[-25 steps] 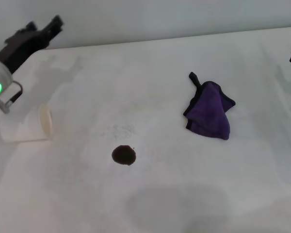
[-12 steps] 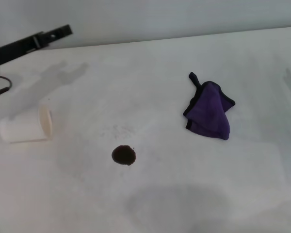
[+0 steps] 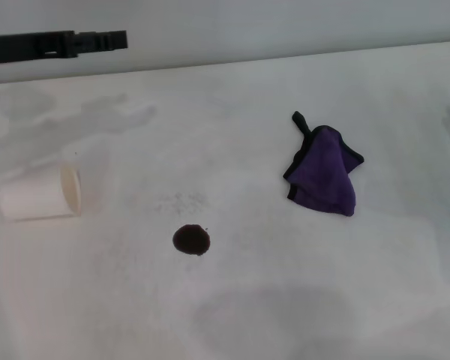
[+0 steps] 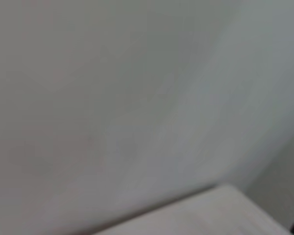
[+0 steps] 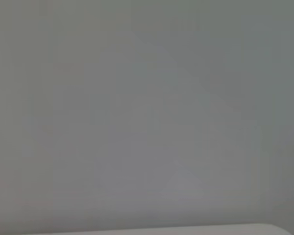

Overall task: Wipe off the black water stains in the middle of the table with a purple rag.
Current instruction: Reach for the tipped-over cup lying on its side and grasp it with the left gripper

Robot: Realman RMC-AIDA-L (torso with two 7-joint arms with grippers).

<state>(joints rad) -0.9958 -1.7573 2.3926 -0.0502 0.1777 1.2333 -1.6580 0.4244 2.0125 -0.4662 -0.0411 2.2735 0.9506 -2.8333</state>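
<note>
Wipe not started. Rag (image 3: 324,171) lay crumpled right of table (image 3: 232,97) centre, untouched. Stain (image 3: 190,239) sat centre-front, well apart from rag. My left hand (image 3: 109,39) hung far-left, holding nothing; opening: wide. Right hand out of view. Next: reach rag, grip it.

The counter (image 3: 300,300) looks smooth and matt white, faintly smudged with grey. The purple rag (image 3: 326,174) is soft, napped cloth with a darker stitched black edging. The black water stains (image 3: 190,239) show as one wet, dark, slightly glossy blot. The cup (image 3: 39,196) looks like matt white paper. The left pincer (image 3: 97,40) is matt black
</note>
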